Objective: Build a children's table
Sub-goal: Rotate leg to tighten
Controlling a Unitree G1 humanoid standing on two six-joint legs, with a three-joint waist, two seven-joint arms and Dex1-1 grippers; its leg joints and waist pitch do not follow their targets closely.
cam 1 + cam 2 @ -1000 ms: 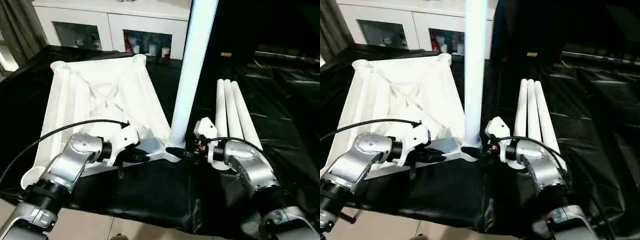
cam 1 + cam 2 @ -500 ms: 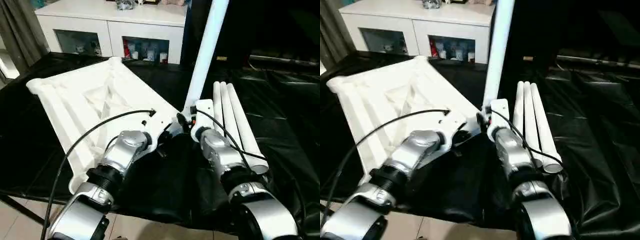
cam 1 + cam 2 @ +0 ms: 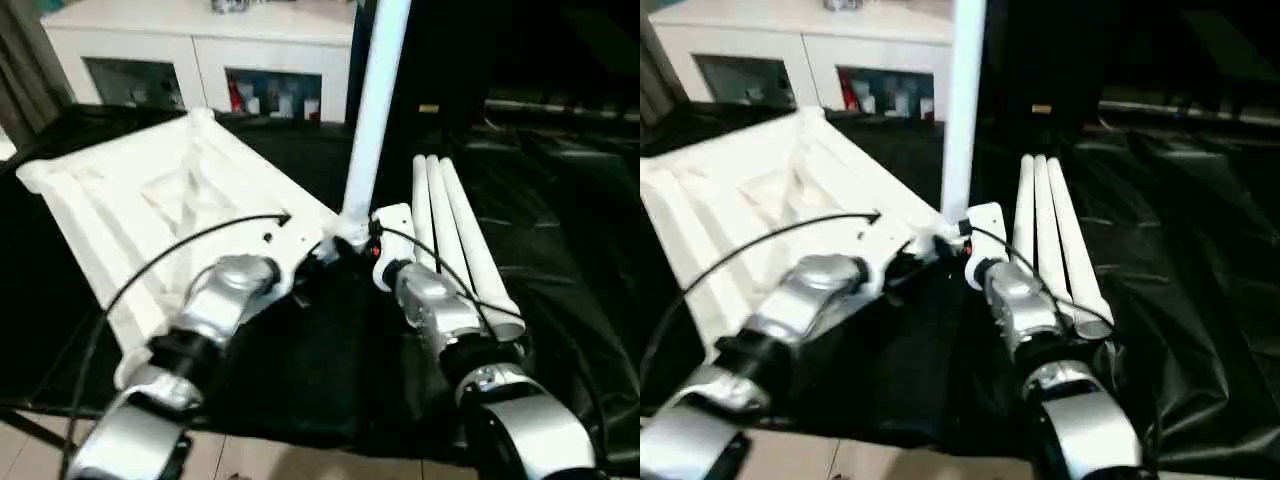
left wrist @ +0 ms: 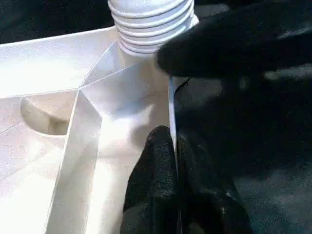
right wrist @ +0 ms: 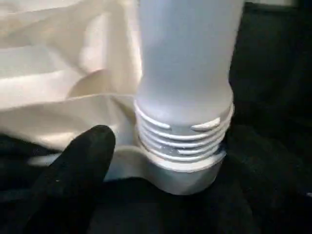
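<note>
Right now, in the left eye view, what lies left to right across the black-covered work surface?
Upside-down tabletop → upright leg standing in the tabletop's near corner socket → three loose legs lying side by side on the black sheet.

A black sheet covers the work surface. On it the white tabletop lies underside up, left of the right gripper; three loose legs lie together just right of it.
</note>
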